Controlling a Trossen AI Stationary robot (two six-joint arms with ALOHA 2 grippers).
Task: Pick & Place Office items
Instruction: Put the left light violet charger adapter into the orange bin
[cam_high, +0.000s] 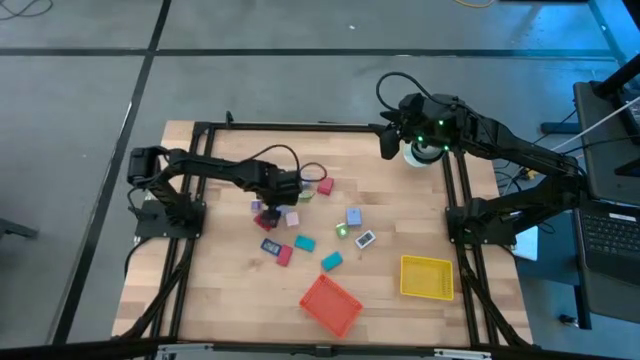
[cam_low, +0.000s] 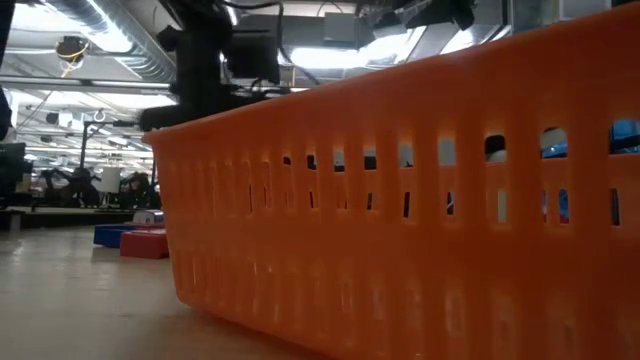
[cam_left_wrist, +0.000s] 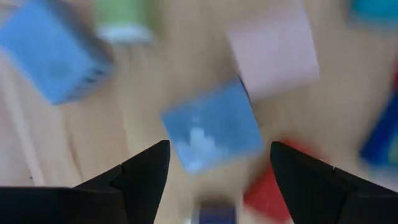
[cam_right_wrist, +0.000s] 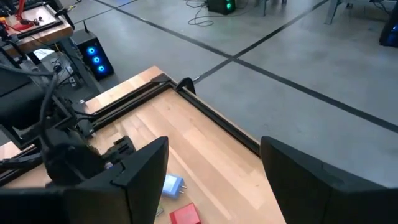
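The office items are small blocks scattered mid-table: a red one (cam_high: 325, 186), blue (cam_high: 353, 216), green (cam_high: 342, 230), teal (cam_high: 305, 243) and others. My left gripper (cam_high: 290, 195) hovers open over the cluster. In the left wrist view its fingers (cam_left_wrist: 217, 149) stand on either side of a light blue piece (cam_left_wrist: 211, 127) lying on the wood, without touching it. A pink block (cam_left_wrist: 273, 53) and a red one (cam_left_wrist: 273, 186) lie close by. My right gripper (cam_high: 388, 140) waits open (cam_right_wrist: 214, 143) above the table's far right corner.
The orange-red tray (cam_high: 330, 303) and the yellow tray (cam_high: 426, 277) sit near the table's near edge; the orange tray's slotted wall (cam_low: 420, 200) fills the low view. A black frame (cam_high: 300, 127) runs round the table. Bare wood lies at the near left.
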